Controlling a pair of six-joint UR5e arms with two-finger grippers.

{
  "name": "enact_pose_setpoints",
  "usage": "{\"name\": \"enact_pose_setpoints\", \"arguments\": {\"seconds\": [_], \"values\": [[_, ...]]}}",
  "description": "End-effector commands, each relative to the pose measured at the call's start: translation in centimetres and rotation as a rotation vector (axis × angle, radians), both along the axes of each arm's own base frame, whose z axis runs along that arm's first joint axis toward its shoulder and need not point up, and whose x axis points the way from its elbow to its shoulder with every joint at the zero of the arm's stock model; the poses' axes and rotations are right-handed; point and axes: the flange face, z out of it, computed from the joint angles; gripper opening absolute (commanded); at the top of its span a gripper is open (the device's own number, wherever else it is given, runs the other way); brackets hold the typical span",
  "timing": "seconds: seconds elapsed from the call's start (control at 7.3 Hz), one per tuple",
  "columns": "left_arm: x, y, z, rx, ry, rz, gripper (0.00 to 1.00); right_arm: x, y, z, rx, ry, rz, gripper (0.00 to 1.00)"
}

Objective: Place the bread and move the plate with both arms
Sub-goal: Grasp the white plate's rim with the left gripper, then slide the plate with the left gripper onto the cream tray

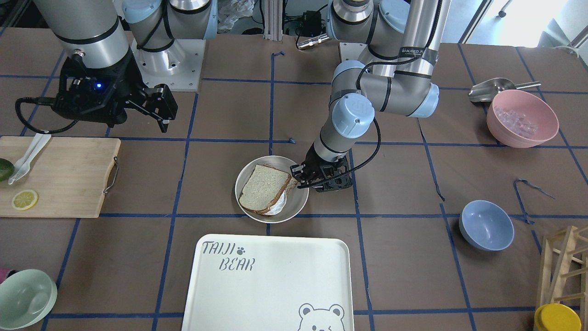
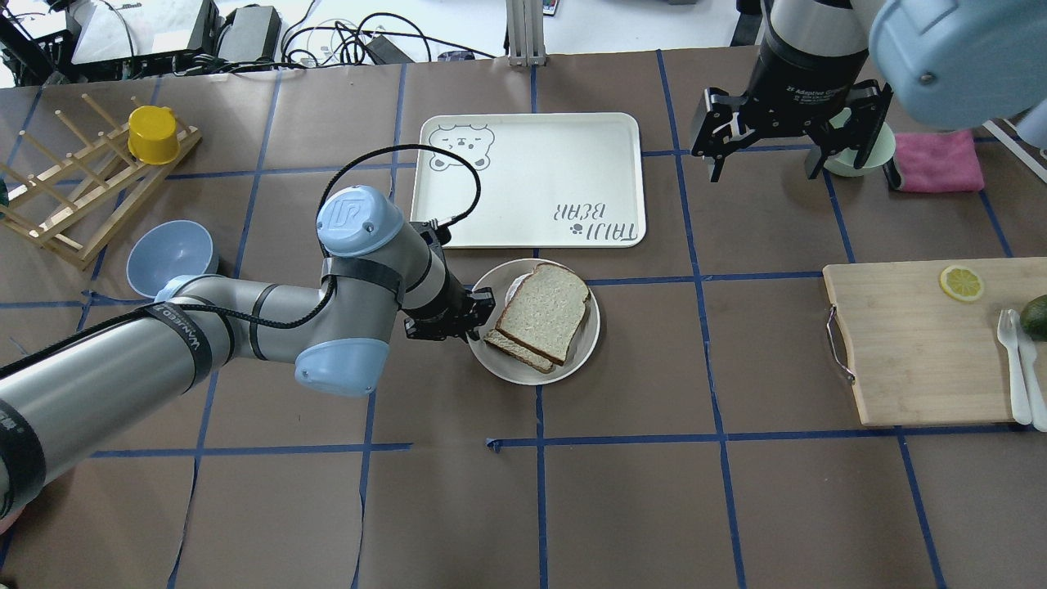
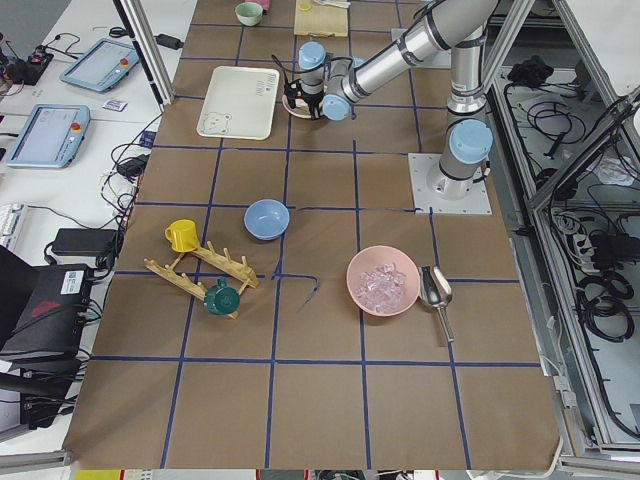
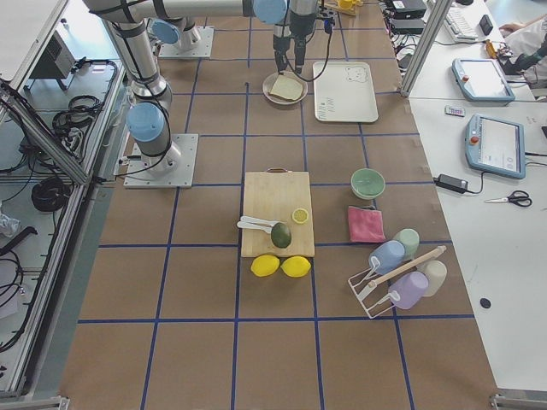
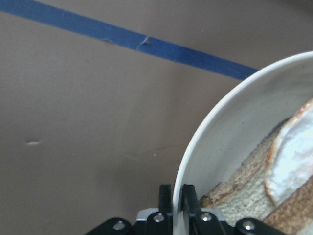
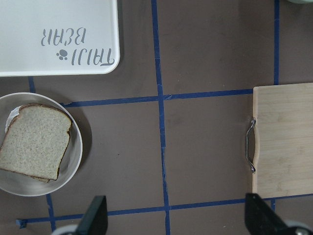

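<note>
Left gripper point(image 5: 176, 196), bottom centre, pinches the plate point(image 5: 193, 147) rim, likely to drag it; bread point(image 2: 546, 309) already lies on it; right gripper point(image 2: 764, 164) hangs spread at upper right

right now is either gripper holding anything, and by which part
The left gripper is shut on the plate, pinching its rim on the edge nearest that arm. The right gripper is open and holds nothing.
</note>
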Motion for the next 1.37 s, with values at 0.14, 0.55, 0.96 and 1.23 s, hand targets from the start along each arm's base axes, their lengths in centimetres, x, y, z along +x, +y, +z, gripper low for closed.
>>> {"name": "enact_pose_setpoints", "arguments": {"seconds": [0.14, 0.55, 0.96, 1.23], "values": [[1.2, -1.4, 2.6, -0.047, 0.098, 0.027, 0.00, 0.0, 0.0, -0.1, 0.002, 0.003, -0.003, 1.00], [2.0, -5.2, 7.2, -0.161, 0.200, -0.019, 0.00, 0.0, -0.1, -0.2, 0.004, 0.005, -0.003, 1.00], [1.9, -14.2, 11.0, -0.214, 0.190, -0.089, 0.00, 0.0, 0.0, -0.1, 0.002, 0.008, -0.003, 1.00], [1.5, -20.0, 9.8, -0.173, 0.184, -0.082, 0.00, 0.0, 0.0, 0.0, 0.000, 0.012, -0.003, 1.00]]}}
